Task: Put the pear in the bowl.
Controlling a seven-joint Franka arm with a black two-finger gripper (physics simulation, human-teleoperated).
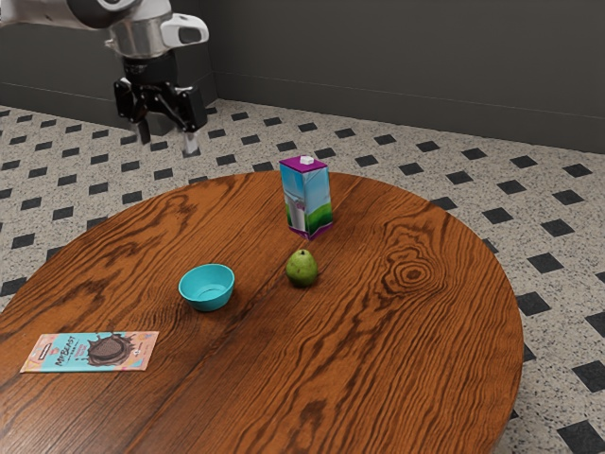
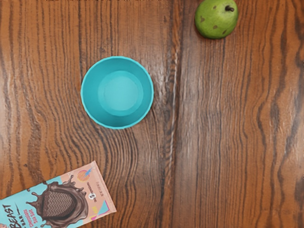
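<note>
1. Lying flat at the exterior view's left, the chocolate bar (image 1: 90, 351) has its edges bordered by wood; a gap separates its nearer end from the bowl (image 1: 207, 287).
2. Gripper (image 1: 168, 146): raised well above the tabletop, pointing down. Fingers (image 1: 191, 145) spread apart with air between them; state: released, grasping nothing.
3. Bowl: turquoise, round, upright, its rim an unbroken circle in the wrist view. Bare wood surrounds its base, and a strip of open surface runs between it and the pear (image 1: 302, 270).
4. Pear: on the table (image 1: 473, 331), outside the bowl and just beside it, to the bowl's right. Green skin, rounded body, narrower top; stands upright in the exterior view. The wrist view records a short dark stem and several brownish spots.
5. Carton: upright, blue and green sides, purple top edge, white cap. Stands behind the pear, near it but apart, on the side toward the far rim.
6. Exterior view's right: broad stretch of grained wood from pear to the table's curved edge.
</note>
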